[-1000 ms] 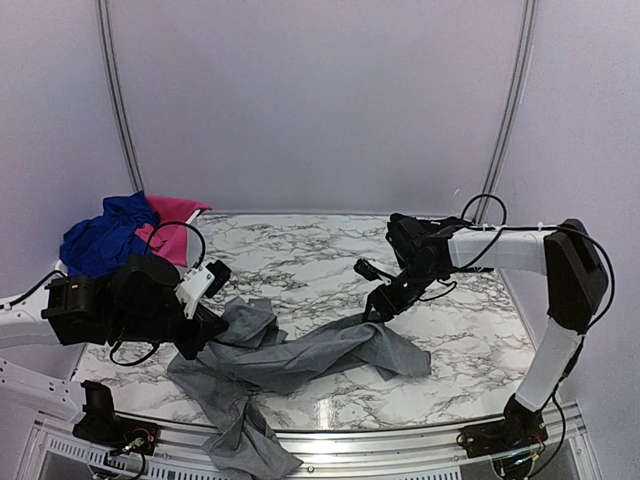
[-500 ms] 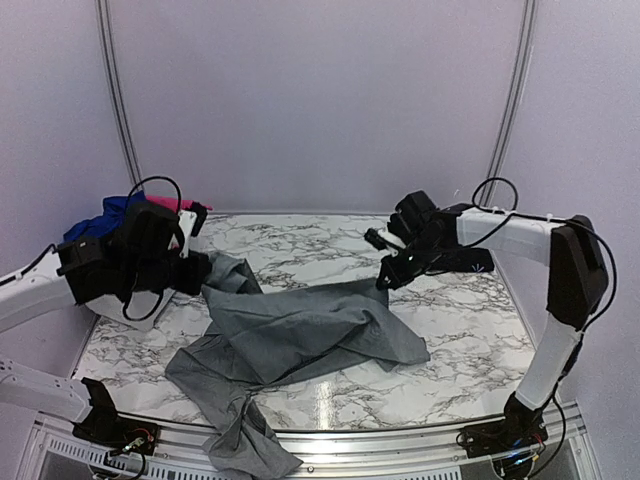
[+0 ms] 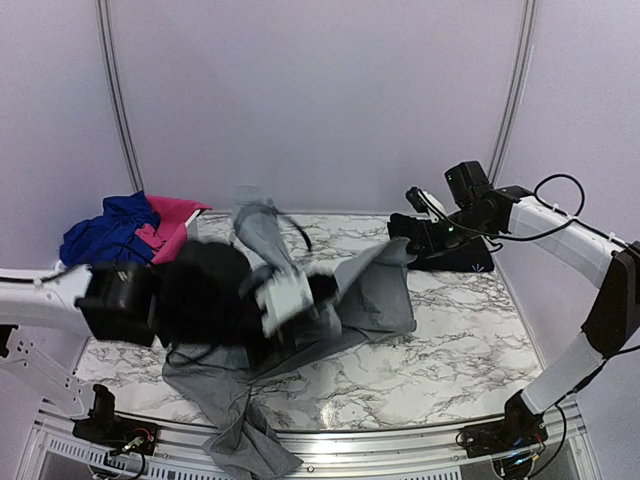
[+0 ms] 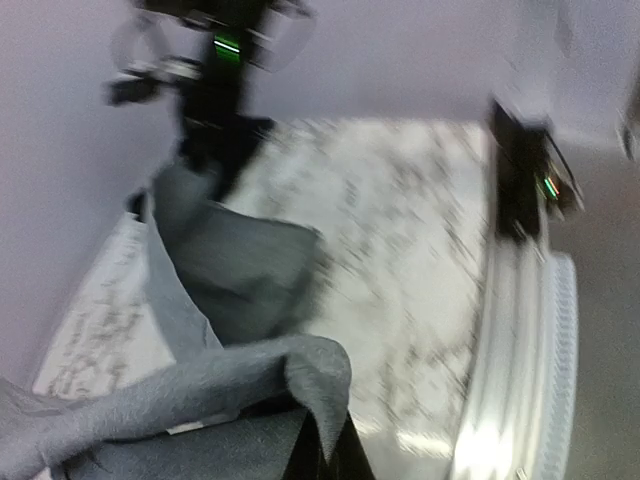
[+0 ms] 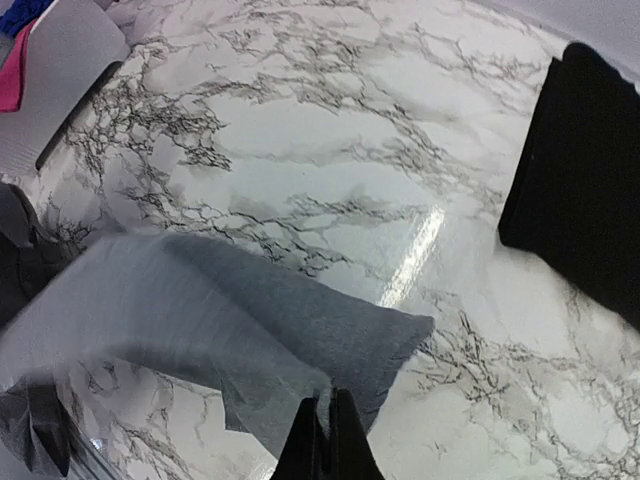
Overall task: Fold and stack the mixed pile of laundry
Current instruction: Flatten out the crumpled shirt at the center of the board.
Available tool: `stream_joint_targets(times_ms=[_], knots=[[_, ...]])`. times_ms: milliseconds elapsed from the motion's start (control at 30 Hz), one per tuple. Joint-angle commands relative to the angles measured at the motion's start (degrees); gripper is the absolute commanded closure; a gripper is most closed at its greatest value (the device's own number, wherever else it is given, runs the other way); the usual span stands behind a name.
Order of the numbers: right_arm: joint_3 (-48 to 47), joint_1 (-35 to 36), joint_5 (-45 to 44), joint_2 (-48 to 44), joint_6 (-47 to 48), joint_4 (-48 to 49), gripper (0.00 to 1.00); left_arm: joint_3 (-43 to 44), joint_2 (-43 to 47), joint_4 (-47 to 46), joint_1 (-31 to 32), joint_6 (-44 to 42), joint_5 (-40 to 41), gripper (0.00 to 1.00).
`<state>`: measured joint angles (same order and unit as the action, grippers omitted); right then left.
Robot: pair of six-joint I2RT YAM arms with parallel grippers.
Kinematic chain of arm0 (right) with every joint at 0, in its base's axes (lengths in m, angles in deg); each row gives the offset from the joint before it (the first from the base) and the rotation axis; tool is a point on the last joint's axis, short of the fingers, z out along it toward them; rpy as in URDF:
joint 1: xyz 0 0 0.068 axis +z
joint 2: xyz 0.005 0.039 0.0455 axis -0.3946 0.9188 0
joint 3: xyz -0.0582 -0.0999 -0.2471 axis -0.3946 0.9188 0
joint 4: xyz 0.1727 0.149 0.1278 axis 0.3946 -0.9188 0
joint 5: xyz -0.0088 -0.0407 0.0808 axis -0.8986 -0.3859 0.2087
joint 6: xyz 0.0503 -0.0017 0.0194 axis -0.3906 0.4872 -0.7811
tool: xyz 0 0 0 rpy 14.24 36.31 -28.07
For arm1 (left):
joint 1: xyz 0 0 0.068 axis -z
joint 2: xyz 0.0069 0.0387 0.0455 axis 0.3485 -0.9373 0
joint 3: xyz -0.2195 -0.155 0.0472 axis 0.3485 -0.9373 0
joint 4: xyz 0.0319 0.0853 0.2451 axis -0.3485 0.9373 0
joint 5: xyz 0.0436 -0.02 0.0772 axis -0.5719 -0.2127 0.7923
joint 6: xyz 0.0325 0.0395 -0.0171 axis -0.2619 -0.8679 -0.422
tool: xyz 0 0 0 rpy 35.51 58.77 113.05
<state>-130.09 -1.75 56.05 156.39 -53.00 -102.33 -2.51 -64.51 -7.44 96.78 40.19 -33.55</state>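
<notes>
Pale lilac walls (image 3: 300, 100) close in a white marble-patterned table (image 3: 470, 340), and across it I have a large grey cloth garment (image 3: 375, 295) strung between both arms. The left hand (image 4: 325, 450) is clamped on one part of it; in the left wrist view the cloth folds over the closed fingers and trails off toward the far arm. The right hand (image 5: 324, 420) is pinched tight on another edge, the fabric running from its fingertips out over the marble.

I read the two grips as a way to lift and spread the garment so it can be laid flat for folding. It is still bunched, and its lower end hangs off the near edge of the table.

The left arm reaches across the middle of the table with its wrist raised, blurred in the overhead view. The right arm stretches toward the far right corner, its hand held above the surface.

A flat black cloth piece (image 3: 462, 256) lies at the far right, probably the start of the stack. The royal blue cloth (image 3: 105, 235) and hot-pink cloth (image 3: 170, 225) sit heaped at the far left, waiting their turn.
</notes>
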Motion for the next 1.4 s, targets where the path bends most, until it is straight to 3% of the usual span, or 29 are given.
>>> stream_joint_targets(times_ms=[0,67,100,167,200,367,500,600,700,900,1167,1267,1367], knots=[[2.4,-4.7,1.2,-3.0,-1.7,-1.6,1.0,-10.4,-9.3,10.4,8.5,-5.5,11.2,1.0],[2.8,-5.5,1.9,-3.4,-1.5,-1.6,1.0,-11.4,-12.2,11.0,8.1,-0.2,21.1,1.0],[3.0,-5.6,1.9,-3.3,-1.3,-1.7,1.0,-11.5,-12.0,11.2,7.1,1.5,22.3,0.95],[2.9,-5.7,2.4,-2.9,-0.7,-2.0,1.0,-11.8,-8.3,9.3,4.7,4.2,22.4,0.56],[2.8,-5.7,2.4,-2.7,-0.6,-2.1,1.0,-12.7,-4.2,6.9,3.5,5.6,22.2,0.43],[3.0,-5.7,3.0,-2.3,-0.2,-2.1,1.0,-18.0,9.7,0.9,-5.3,11.2,13.5,0.28],[4.5,-5.7,5.9,-2.9,-0.5,-3.3,1.0,-15.3,11.9,-2.8,-15.1,15.9,5.0,0.17],[8.6,-5.7,7.0,-5.4,-1.8,-2.1,1.0,-6.8,2.7,0.2,-20.5,18.6,-0.6,0.18],[12.4,-5.7,7.9,-7.3,-3.2,-0.3,1.0,2.2,-9.0,1.7,-22.1,21.0,-10.3,0.23],[14.4,-5.7,8.0,-9.0,-4.5,0.2,1.0,12.3,-29.0,0.6,-25.2,25.8,-27.2,0.28],[15.5,-5.7,7.5,-10.4,-5.4,0.1,1.0,19.1,-42.9,-0.6,-25.3,25.8,-31.2,0.34],[15.7,-5.7,7.1,-11.1,-5.6,-0.2,1.0,21.3,-46.6,-0.5,-25.7,26.3,-33.1,0.49],[16.0,-5.7,6.4,-11.6,-5.4,-0.8,1.0,22.5,-47.5,-0.4,-26.0,25.6,-34.7,0.77]])
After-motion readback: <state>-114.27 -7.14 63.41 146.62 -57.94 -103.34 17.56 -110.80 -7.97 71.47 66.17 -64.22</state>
